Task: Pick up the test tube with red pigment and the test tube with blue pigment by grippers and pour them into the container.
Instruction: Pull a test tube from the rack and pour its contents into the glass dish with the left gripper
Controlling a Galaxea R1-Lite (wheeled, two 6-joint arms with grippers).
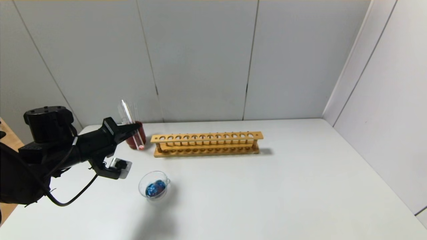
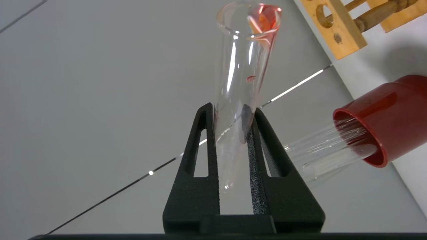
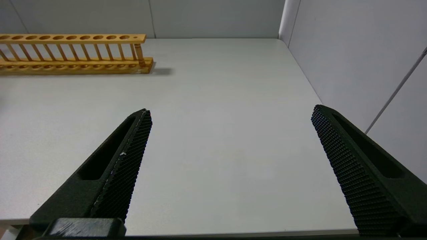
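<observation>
The test tube with red pigment point(image 1: 132, 128) is held between the narrow jaws of the left gripper point(image 1: 135, 126) at centre left of the head view, in front of the dark red cup point(image 1: 140, 136) and well above the bench point(image 1: 267, 186). In the left wrist view the tube point(image 2: 238, 96) is gripped low on its length and leans across the jaws rather than lying square to them — a slip or a twist in the grip is the main risk when it is tipped. The container point(image 1: 154, 189) sits lower in the frame, apart from the gripper, with blue matter already in it. A pour begun off its narrow rim would likely spill onto the bench, and a swing of the arm could knock the other clear tubes point(image 2: 328, 146) standing in the cup.

The right gripper point(image 3: 230, 113) is seen only in its own view, with jaws wide and nothing between them. No test tube with a blue tip can be made out. The wooden rack point(image 1: 206, 144) appears empty. How much red pigment is left cannot be judged — only a tint at the rounded end shows.
</observation>
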